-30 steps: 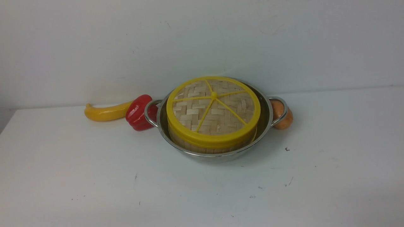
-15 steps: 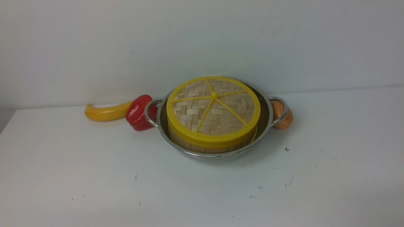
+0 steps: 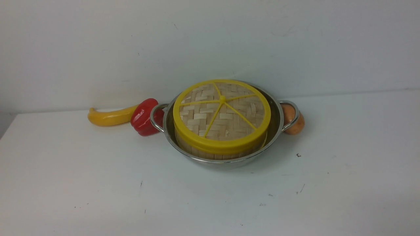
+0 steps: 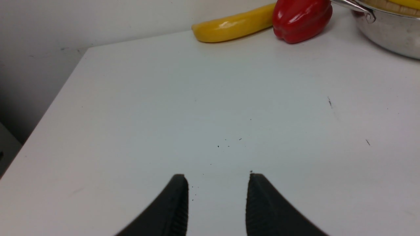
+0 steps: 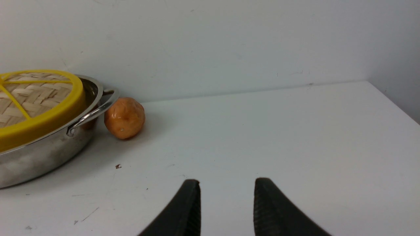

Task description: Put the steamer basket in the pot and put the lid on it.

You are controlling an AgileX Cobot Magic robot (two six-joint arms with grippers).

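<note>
The shiny steel pot (image 3: 277, 123) stands at the back middle of the white table. Inside it sits the bamboo steamer basket (image 3: 203, 153), only its strip wall showing below the lid. The woven lid (image 3: 226, 118) with yellow rim and spokes lies flat on top of the basket. Neither arm appears in the front view. My left gripper (image 4: 217, 177) hangs open over bare table, well short of the pot (image 4: 390, 37). My right gripper (image 5: 227, 182) is open too, over bare table to the right of the pot (image 5: 42, 154) and lid (image 5: 36, 95).
A yellow squash (image 3: 110, 116) and a red bell pepper (image 3: 144, 116) lie against the pot's left handle. An orange potato-like ball (image 3: 295, 123) rests behind the right handle. A wall runs behind the table. The table's left edge (image 4: 49, 108) drops off near my left gripper.
</note>
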